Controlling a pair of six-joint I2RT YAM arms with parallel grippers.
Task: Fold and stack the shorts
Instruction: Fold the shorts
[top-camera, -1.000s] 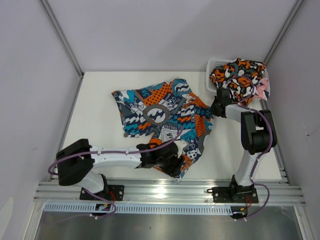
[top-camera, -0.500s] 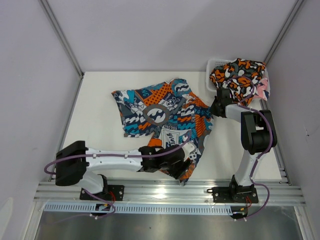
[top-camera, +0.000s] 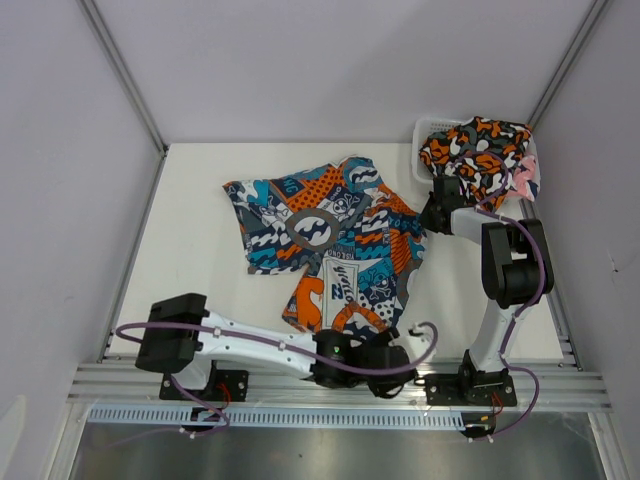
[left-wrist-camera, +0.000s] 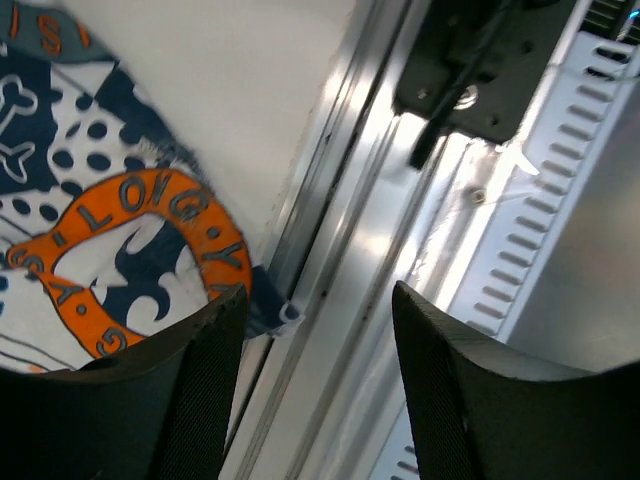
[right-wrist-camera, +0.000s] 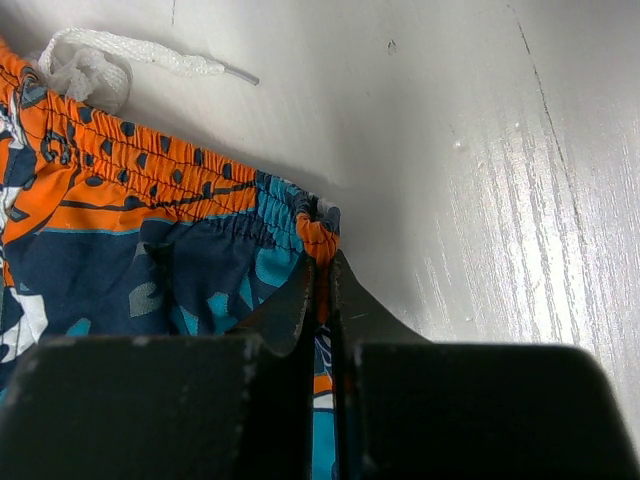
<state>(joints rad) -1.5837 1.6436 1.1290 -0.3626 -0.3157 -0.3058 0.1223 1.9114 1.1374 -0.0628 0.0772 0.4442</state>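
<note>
Left hand, jaws apart, over metal rail beside patchwork shorts

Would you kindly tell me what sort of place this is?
Likely a robotics lab test cell: a white table walled by plain panels, a left arm and a right arm bolted to an aluminium rail, and patchwork shorts laid out for handling.

The left end effector has let go of the patchwork shorts, its jaws now standing apart. The left arm has swung right and nearer, off the cloth, to the aluminium rail at the desk's near edge. The shorts' near leg now lies uncovered and flatter.
</note>
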